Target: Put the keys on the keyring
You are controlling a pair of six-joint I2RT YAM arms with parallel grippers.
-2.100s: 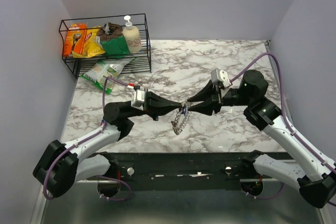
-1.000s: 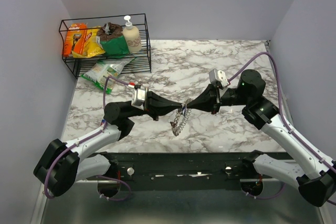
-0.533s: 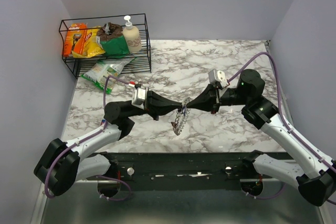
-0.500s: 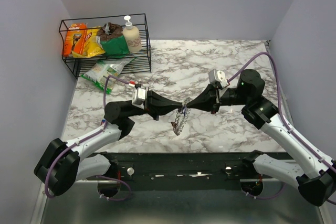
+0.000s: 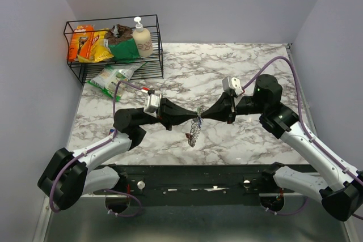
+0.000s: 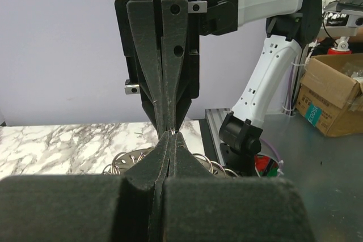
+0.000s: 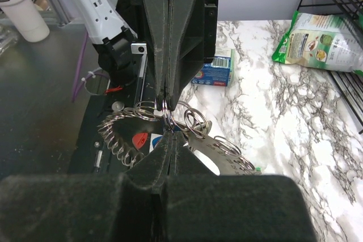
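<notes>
Silvery keyring beneath right hand, now slightly farther left.

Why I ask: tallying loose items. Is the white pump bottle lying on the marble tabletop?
No, the white pump bottle stands upright inside the black wire basket at the table's far left corner.

We look down from high behind the arm bases over the whole grey-veined white marble tabletop. The left wrist view sits close behind the black left gripper, facing right. The right wrist view, close behind the black right gripper, faces left. All three share the mid-table spot where both grippers meet.
</notes>
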